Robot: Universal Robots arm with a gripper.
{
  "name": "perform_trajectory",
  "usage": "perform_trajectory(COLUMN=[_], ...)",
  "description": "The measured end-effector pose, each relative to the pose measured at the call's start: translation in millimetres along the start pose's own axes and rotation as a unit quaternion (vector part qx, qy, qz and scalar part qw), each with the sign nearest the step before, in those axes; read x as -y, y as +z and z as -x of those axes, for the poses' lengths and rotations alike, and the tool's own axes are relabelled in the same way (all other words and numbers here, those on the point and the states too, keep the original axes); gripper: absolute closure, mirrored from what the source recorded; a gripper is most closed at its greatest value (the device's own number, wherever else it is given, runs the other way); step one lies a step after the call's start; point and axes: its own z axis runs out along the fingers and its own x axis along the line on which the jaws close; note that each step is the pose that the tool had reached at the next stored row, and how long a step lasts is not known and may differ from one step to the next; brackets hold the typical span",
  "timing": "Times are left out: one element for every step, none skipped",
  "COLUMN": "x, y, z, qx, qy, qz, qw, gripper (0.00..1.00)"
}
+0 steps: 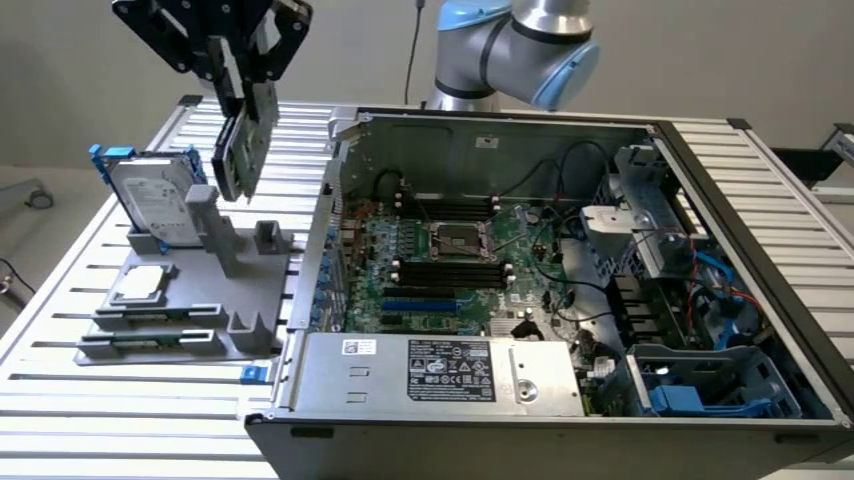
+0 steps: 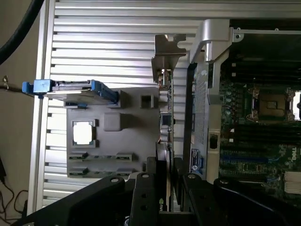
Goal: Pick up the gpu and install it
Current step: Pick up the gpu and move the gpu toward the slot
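Little wording legible beyond "DELL" on the motherboard.
- Power supply label (image 1: 454,368): fine print and certification marks, unreadable.
- Hard drive label (image 1: 150,200): print unreadable.
- Chassis sticker (image 2: 195,168): round blue emblem, unreadable.
- gpu (image 2: 162,205): small green logo, letters "NVI" legible.

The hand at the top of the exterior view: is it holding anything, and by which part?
The hand holds the gpu by its top edge; the card hangs upright beneath.

Your end effector (image 1: 248,92) is black, the graphics card (image 1: 247,145) dark green, the hard drive (image 1: 151,200) silver with blue rails (image 1: 98,156), the holder (image 1: 200,300) grey, the worktop (image 1: 107,400) ribbed silver.
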Motion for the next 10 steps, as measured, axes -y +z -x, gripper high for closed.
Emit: perform_trajectory(x=[-0.2, -0.4, -0.4, -0.4, -0.4, -0.4, -0.2, -0.1, 0.0, 0.1], y=[-2.8, -5.0, -6.8, -8.1, -9.1, -9.7, -10.1, -10.4, -10.7, -11.0], z=[4.6, 9.1, 13.4, 18.0, 22.4, 26.9, 31.4, 36.0, 40.5, 44.9], qx=[-0.0007, -0.0013, -0.0018, -0.002, -0.0021, -0.0021, -0.002, -0.002, -0.0019, -0.0019], qy=[0.0, 0.0, 0.0, 0.0, 0.0, 0.0, 0.0, 0.0, 0.0, 0.0], qz=[0.0004, 0.0009, 0.0013, 0.0018, 0.0025, 0.0033, 0.0042, 0.0052, 0.0062, 0.0073], qw=[1.0, 1.0, 1.0, 1.0, 1.0, 1.0, 1.0, 1.0, 1.0, 1.0], gripper=[0.74, 0.74, 0.74, 0.74, 0.74, 0.74, 0.74, 0.74, 0.74, 0.74])
